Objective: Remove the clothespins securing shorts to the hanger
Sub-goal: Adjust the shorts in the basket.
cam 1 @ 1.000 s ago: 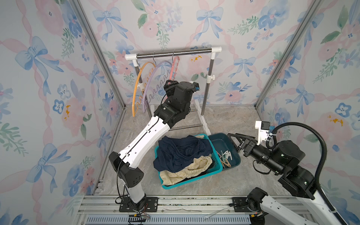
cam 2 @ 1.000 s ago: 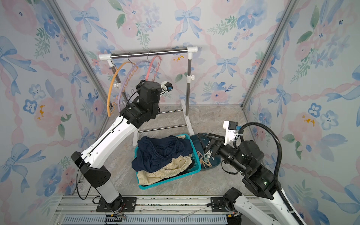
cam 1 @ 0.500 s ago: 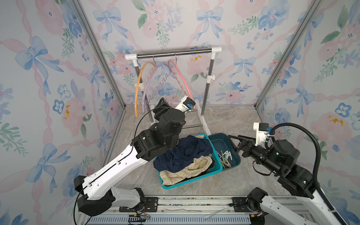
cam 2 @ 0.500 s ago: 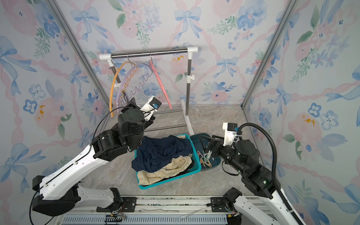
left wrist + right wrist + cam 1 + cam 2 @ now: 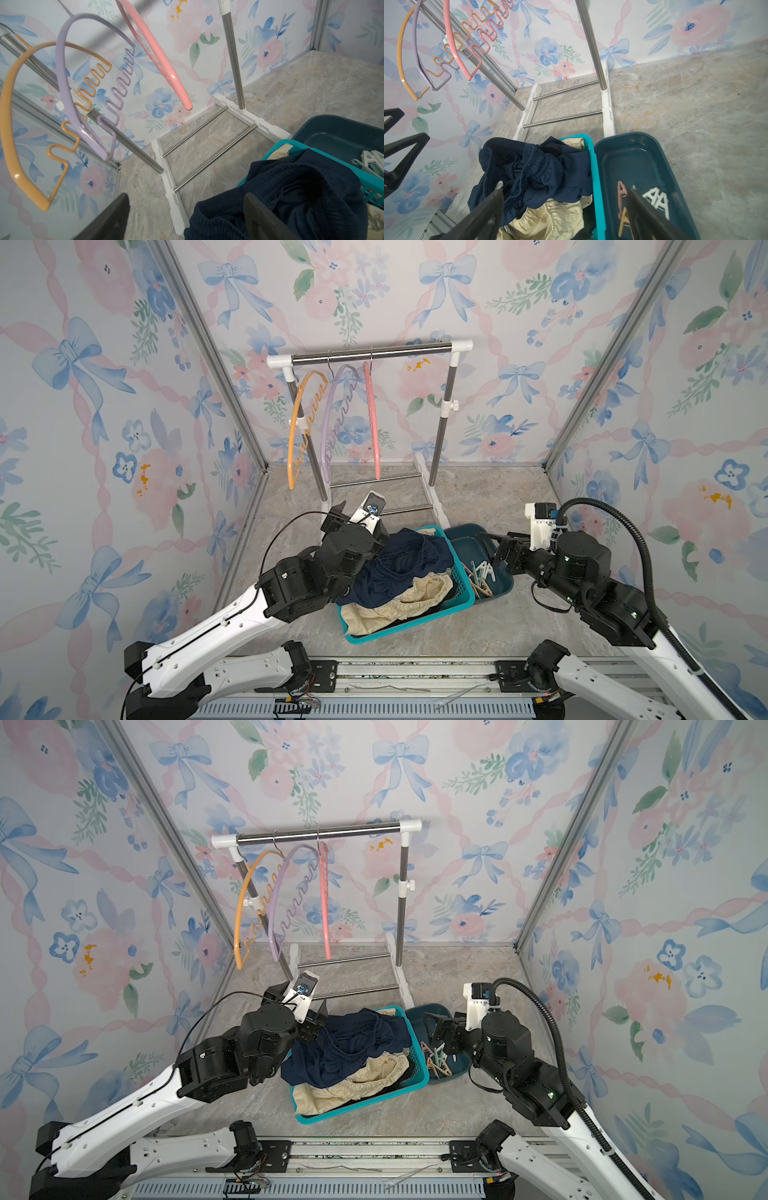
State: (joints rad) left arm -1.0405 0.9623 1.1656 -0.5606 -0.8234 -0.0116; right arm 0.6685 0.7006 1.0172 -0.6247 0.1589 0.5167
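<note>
Gaping empty: left pincer [image 5: 185, 197], right pincer [image 5: 564, 193]; crumpled ribbed-waist navy shorts [image 5: 399, 568] in slotted plastic basket [image 5: 415, 626].

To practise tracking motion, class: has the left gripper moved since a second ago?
Yes. The left gripper has dropped from up beside the hangers, near the top rail of the rack, down to the teal basket, beside the navy shorts.

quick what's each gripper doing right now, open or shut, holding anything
left gripper: open, jaws wide apart, nothing held
right gripper: open, jaws wide apart, nothing held
</note>
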